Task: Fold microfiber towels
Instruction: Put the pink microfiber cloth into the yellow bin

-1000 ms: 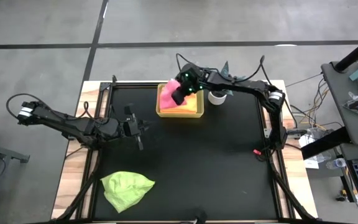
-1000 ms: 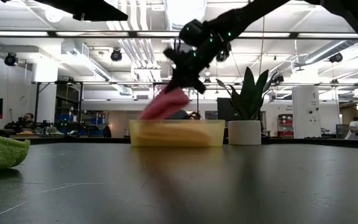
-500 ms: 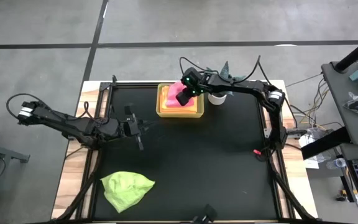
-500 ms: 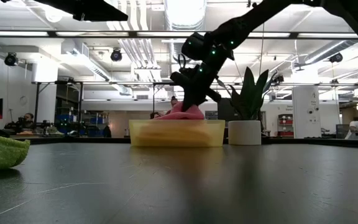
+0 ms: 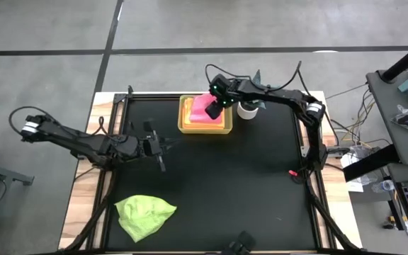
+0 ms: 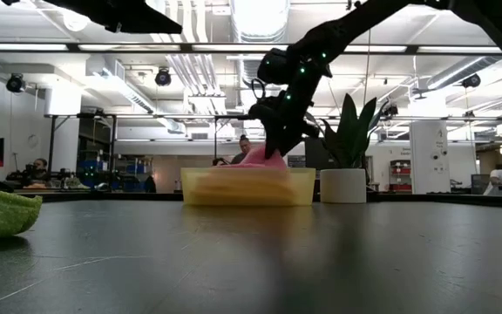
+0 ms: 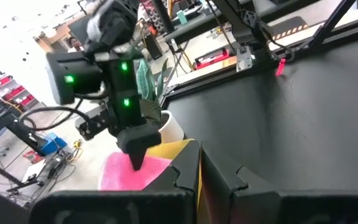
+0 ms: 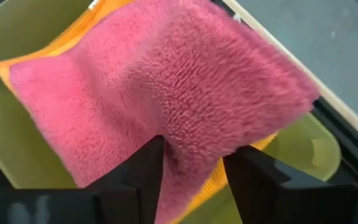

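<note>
A pink towel (image 5: 202, 108) lies crumpled on an orange-yellow towel (image 8: 98, 18) inside the yellow tray (image 5: 204, 129) at the table's far edge. My right gripper (image 5: 214, 109) points steeply down into the tray, open, with a raised fold of the pink towel (image 8: 191, 124) between its fingers. A lime green towel (image 5: 145, 214) lies bunched on the table at the near left. My left gripper (image 5: 163, 146) hovers shut over the table's left middle, holding nothing. My right gripper stands open from above with one finger (image 8: 146, 171) on each side of a fold of the pink towel (image 8: 194, 146). I cannot tell whether the fingers touch the cloth. The towel rests on the orange-yellow towel in the tray.
A spiky plant in a white pot (image 5: 247, 110) stands just right of the tray. A small red thing (image 5: 291, 172) lies near the table's right edge. The black mat (image 5: 232, 184) between the tray and the green towel is bare. People show in the room beyond.
My right gripper has gone toward the table's right from over the tray's middle to a little right of its middle, sinking and tipping more steeply down. The pink towel, which hung slanting below it over the tray's left half, now lies in the tray.
</note>
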